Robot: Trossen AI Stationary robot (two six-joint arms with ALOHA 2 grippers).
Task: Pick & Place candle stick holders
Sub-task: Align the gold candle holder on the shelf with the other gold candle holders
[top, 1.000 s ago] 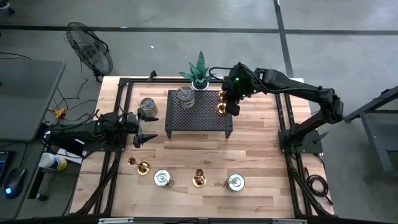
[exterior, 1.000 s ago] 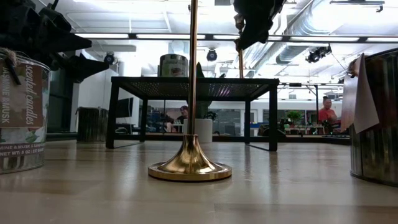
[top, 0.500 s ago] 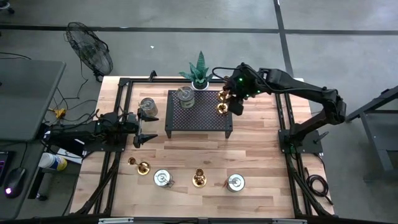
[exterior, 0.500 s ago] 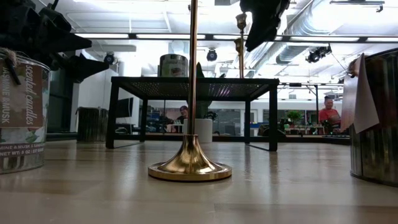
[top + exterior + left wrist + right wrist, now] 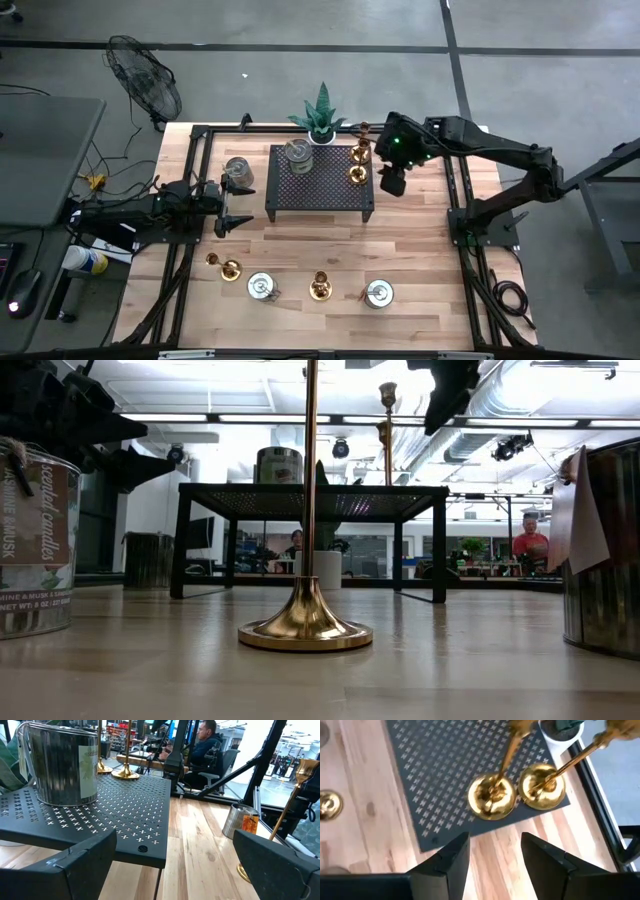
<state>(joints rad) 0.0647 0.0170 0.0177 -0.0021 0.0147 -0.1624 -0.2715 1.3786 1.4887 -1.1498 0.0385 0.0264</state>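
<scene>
Two brass-gold candle stick holders (image 5: 357, 175) (image 5: 359, 154) stand upright on their round bases at the right end of the black perforated rack (image 5: 318, 180). In the right wrist view their bases (image 5: 491, 797) (image 5: 541, 787) sit side by side. My right gripper (image 5: 392, 182) hangs open above the table just off the rack's right end, its fingers (image 5: 447, 862) holding nothing. A silvery tin (image 5: 298, 152) also sits on the rack. My left gripper (image 5: 226, 205) waits open at the table's left, level with the rack (image 5: 100, 815).
Along the near edge stand two more gold holders (image 5: 228, 268) (image 5: 320, 288) and two silvery round ones (image 5: 261, 287) (image 5: 379, 292). Another tin (image 5: 238, 170) stands left of the rack. A green plant in a white pot (image 5: 320, 118) is behind the rack. Bare wood lies between rack and front row.
My right gripper has opened and let go of the gold holder's stem, then drawn back toward the table's right edge. The holder stays upright on the rack beside the other gold one.
</scene>
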